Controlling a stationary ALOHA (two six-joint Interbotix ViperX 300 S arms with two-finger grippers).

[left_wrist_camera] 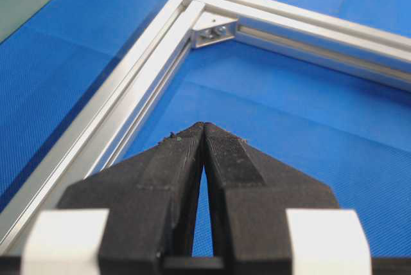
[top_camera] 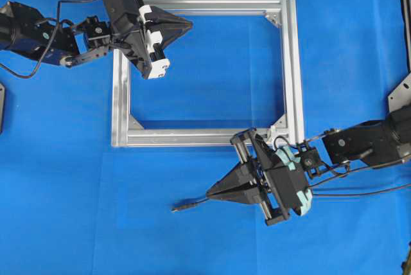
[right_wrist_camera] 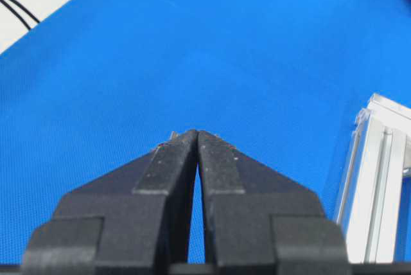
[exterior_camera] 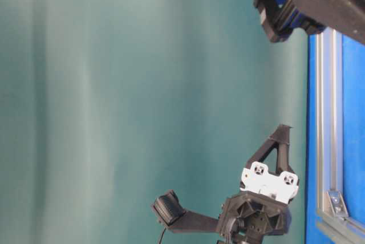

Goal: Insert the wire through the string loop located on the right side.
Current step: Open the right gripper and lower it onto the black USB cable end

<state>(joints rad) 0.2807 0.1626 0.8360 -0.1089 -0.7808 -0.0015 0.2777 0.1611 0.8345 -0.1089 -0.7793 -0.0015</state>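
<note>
Silver frame (top_camera: 292,69) on a blue cloth (top_camera: 212,76) — black wire (top_camera: 189,206), black jaws.

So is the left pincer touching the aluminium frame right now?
Apart. The table-level view shows green backdrop between the tip of the shut left pincer and the aluminium frame, so it hangs clear above it.

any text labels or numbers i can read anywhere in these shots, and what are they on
None: no readable word, label, brand, number or sign shows in any view.
The silver frame is bare metal with no marking.
The blue cloth is plain.
The left gripper and right gripper bodies show no lettering; the white plate with screw holes in the table-level view carries no text.
The wire is too thin to show any print.
</note>
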